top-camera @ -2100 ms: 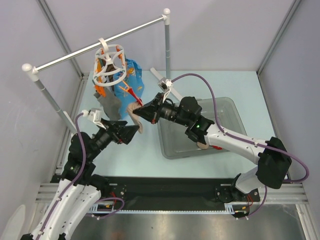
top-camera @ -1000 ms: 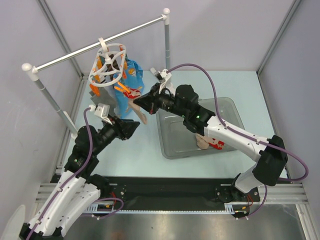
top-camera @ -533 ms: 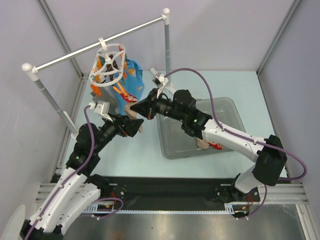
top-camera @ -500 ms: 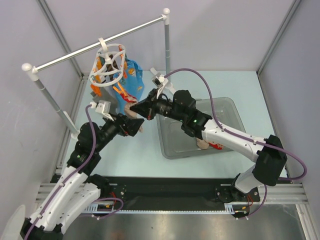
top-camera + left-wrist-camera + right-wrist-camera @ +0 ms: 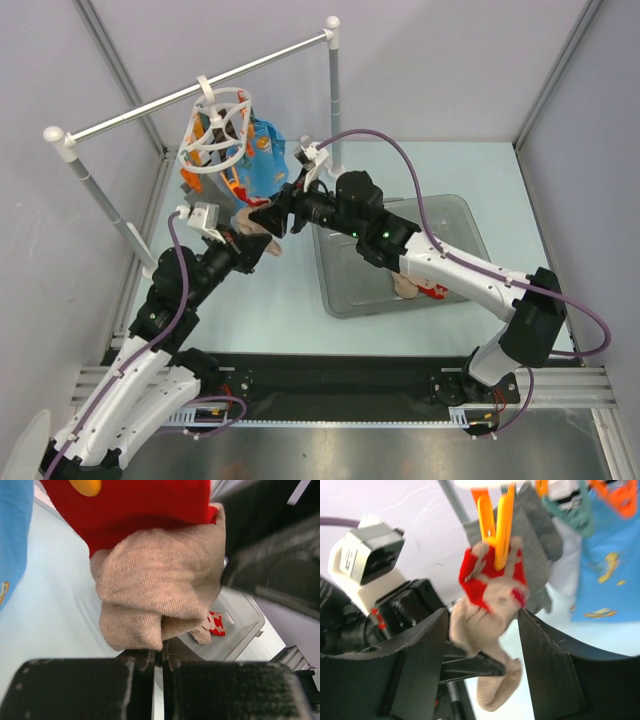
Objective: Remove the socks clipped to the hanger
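So the backdrop: a long white rail runs diagonally across the back, sitting on two grey posts with white caps. A bright blue cloth with little orange and yellow prints hangs under it. Right of centre, a translucent grey bin sits on the pale blue worktop.

Under the hanger room is tight. The left gripper holds the sock and the right gripper opens to let go of it, with the blue cloth just behind. The rail bars the way above. The bin fills the right. Open table between the arms gives passage from the front.
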Robot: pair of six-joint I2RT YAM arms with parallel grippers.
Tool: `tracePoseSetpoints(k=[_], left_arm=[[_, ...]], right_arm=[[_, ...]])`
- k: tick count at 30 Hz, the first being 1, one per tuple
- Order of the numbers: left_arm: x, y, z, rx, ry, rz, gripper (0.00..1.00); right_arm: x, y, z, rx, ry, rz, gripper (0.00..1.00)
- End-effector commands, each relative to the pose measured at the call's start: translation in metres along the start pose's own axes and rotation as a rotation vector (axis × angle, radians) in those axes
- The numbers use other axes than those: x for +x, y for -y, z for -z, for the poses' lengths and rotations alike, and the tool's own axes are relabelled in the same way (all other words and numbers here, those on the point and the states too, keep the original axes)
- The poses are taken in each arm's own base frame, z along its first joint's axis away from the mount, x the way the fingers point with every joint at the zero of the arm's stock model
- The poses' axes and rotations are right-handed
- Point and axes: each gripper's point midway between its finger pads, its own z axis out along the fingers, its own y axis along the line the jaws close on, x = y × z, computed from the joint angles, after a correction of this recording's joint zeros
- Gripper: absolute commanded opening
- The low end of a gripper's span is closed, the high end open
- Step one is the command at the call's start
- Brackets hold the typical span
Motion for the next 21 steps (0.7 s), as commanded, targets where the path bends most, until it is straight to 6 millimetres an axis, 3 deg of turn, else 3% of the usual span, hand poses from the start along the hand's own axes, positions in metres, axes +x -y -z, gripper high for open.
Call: tracePoseSetpoints(k=[1,3,4,6,7,9,11,13,14,16,21], left_arm=[[-0.009,0.002,0.006,-0.005,0.022,-0.037,0.0],[-0.007,0.004,0.006,0.005,0.013,-0.038,0.0],[-0.007,0.004,0.006,0.006,0.013,-0.038,0.0],[-0.005,0.005,0.006,0.012,0.004,-0.036,0.0],[-0.005,0.005,0.006,0.015,0.006,-0.037,0.0],[-0.005,0.005,0.006,0.016,0.006,-0.032,0.0],[-0.003,0.005,0.006,0.016,0.004,-0.031,0.0],[-0.004,0.006,0.006,0.021,0.008,-0.028,0.0],[-0.003,0.006,0.006,0.02,0.007,-0.027,0.0],[-0.003,0.006,0.007,0.022,0.006,-0.025,0.0],[0.001,0.008,0.006,0.035,-0.002,-0.016,0.0]], right_arm=[[-0.03,0.004,-0.005,0.084,0.033,0.138,0.64],[-0.031,0.011,-0.009,0.114,0.026,0.16,0.63],[-0.043,0.007,-0.01,0.112,0.047,0.179,0.63],[-0.04,0.012,-0.017,0.123,0.023,0.212,0.62],[-0.055,0.01,-0.02,0.129,0.049,0.228,0.62],[-0.046,0.019,-0.029,0.155,0.002,0.243,0.62],[-0.057,0.018,-0.034,0.164,0.013,0.255,0.62],[-0.05,0.025,-0.043,0.174,-0.006,0.261,0.62],[-0.057,0.022,-0.046,0.168,0.003,0.266,0.62],[-0.049,0.024,-0.053,0.165,-0.013,0.267,0.62],[-0.052,0.016,-0.065,0.159,0.012,0.281,0.59]])
